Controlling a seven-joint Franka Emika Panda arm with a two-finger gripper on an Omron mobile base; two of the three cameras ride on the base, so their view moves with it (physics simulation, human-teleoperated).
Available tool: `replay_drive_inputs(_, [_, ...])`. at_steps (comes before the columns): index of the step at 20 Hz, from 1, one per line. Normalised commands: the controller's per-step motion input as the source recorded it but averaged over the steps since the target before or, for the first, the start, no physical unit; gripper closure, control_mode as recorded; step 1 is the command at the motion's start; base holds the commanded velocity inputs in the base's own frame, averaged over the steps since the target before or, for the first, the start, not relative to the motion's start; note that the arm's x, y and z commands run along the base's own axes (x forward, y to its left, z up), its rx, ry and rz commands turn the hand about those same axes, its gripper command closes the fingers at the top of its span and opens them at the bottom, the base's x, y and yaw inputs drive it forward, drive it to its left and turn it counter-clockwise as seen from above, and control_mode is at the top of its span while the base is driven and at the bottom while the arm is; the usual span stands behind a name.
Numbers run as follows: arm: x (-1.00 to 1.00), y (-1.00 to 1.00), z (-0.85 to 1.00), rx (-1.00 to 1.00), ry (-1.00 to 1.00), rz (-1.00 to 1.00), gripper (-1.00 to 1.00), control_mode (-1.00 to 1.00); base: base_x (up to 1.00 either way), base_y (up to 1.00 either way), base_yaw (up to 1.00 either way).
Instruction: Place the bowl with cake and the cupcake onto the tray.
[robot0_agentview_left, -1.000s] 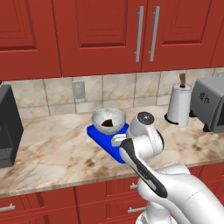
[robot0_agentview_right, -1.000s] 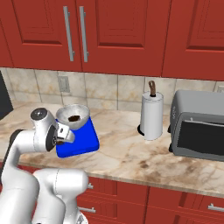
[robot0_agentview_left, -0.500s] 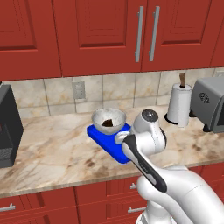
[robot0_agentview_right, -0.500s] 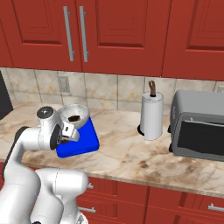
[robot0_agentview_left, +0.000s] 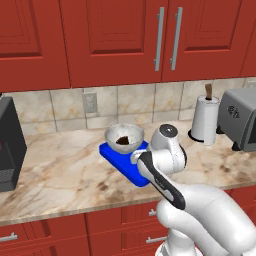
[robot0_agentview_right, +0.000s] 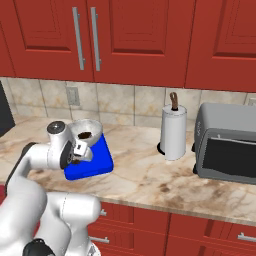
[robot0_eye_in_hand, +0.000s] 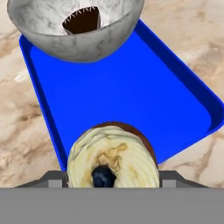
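The bright blue tray (robot0_eye_in_hand: 131, 96) lies on the marble counter, with the pale grey bowl with cake (robot0_eye_in_hand: 74, 26) resting on its far end. My gripper (robot0_eye_in_hand: 113, 180) hovers over the tray's near end, shut on the cupcake (robot0_eye_in_hand: 113, 157), which has a cream swirled top and a dark brown base. From the left base camera the bowl (robot0_agentview_left: 123, 137) sits on the tray (robot0_agentview_left: 117, 159) just left of my wrist. From the right base camera the gripper (robot0_agentview_right: 79, 152) hangs over the tray (robot0_agentview_right: 97, 160), right by the bowl (robot0_agentview_right: 86, 131).
A paper towel roll (robot0_agentview_right: 172, 132) stands on the counter to the right of the tray, with a grey toaster oven (robot0_agentview_right: 225, 150) beyond it. A black appliance (robot0_agentview_left: 10, 145) sits at the far left. Red cabinets hang above the counter.
The hand with the cupcake has crept a little to the right over the tray. The bowl and tray have stayed put.
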Motion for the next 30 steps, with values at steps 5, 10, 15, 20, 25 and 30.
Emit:
replay_drive_inputs(5, [0.19, 0.00, -0.16, 0.00, 0.04, 0.00, 1.00, -1.00, 0.00, 0.00, 0.00])
replay_drive_inputs(10, [0.25, 0.00, -0.12, 0.00, 0.03, 0.00, 1.00, -1.00, 0.00, 0.00, 0.00])
replay_drive_inputs(15, [0.25, 0.00, -0.11, 0.00, 0.02, 0.00, 1.00, -1.00, 0.00, 0.00, 0.00])
replay_drive_inputs(20, [0.22, 0.00, -0.15, 0.00, 0.01, 0.00, 1.00, -1.00, 0.00, 0.00, 0.00])
replay_drive_inputs(25, [0.19, 0.00, -0.18, 0.00, 0.02, 0.00, 1.00, -1.00, 0.00, 0.00, 0.00])
replay_drive_inputs(30, [0.06, 0.00, -0.23, 0.00, 0.01, 0.00, 1.00, -1.00, 0.00, 0.00, 0.00])
